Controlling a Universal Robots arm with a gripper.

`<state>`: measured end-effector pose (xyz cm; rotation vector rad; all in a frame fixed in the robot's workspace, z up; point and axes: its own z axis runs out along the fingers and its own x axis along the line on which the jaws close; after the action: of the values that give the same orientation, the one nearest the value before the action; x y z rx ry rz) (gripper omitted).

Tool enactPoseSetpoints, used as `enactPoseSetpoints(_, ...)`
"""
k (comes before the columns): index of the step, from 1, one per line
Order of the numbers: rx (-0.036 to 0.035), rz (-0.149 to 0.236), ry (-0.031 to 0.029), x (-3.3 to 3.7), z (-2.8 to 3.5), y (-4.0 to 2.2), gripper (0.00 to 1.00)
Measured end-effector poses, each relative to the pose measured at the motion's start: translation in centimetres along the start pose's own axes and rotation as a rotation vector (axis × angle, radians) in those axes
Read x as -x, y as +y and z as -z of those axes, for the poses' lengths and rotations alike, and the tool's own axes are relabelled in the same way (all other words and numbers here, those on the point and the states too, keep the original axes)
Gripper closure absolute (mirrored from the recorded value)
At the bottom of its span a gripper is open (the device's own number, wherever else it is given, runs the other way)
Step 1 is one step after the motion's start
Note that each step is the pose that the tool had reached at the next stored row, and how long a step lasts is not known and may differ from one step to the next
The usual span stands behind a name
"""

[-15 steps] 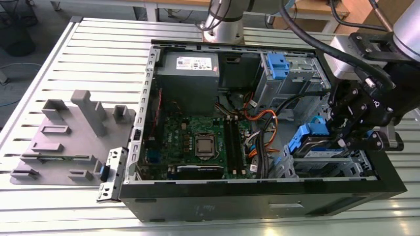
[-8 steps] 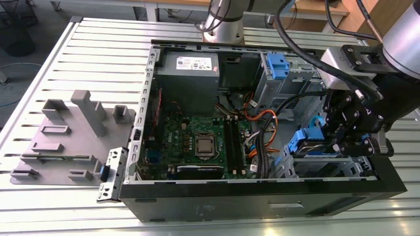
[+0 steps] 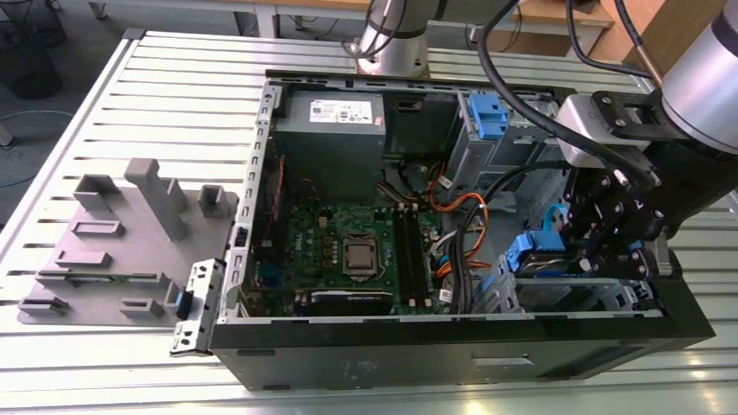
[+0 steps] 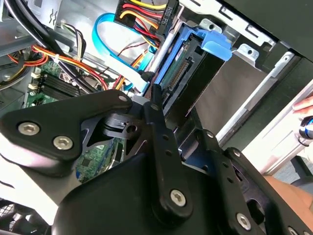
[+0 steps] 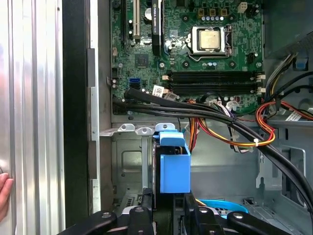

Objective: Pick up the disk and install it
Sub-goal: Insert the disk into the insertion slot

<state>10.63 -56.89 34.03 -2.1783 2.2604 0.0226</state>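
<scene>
The disk [image 5: 174, 166] stands on edge in its blue carrier bracket, inside the open computer case [image 3: 381, 350], above the drive bay at the case's front corner on the exterior view's right. My gripper [image 5: 167, 199] is shut on it, one black finger on each side of the drive. In the second wrist view the disk [image 4: 193, 61] shows its connector edge and blue tab, and a black finger [image 4: 157, 105] lies along it. In the exterior view the gripper [image 3: 586, 251] hangs over the case's right side with the blue carrier [image 3: 534, 252] beside it.
A motherboard [image 3: 346, 246] fills the case floor and a grey power supply box [image 3: 332, 121] sits at its far end. Another blue carrier [image 3: 485, 112] sits in the far bay. Black and coloured cables [image 5: 210, 112] cross near the disk. A grey fixture [image 3: 127, 233] lies on the slatted table. A hand [image 5: 4, 191] rests outside the case.
</scene>
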Motion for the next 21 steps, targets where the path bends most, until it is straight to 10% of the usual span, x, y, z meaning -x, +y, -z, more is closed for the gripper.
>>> enactPoseSetpoints(21, -0.0004, 0.000, -0.0011, 0.00, 0.03, 0.00, 0.58)
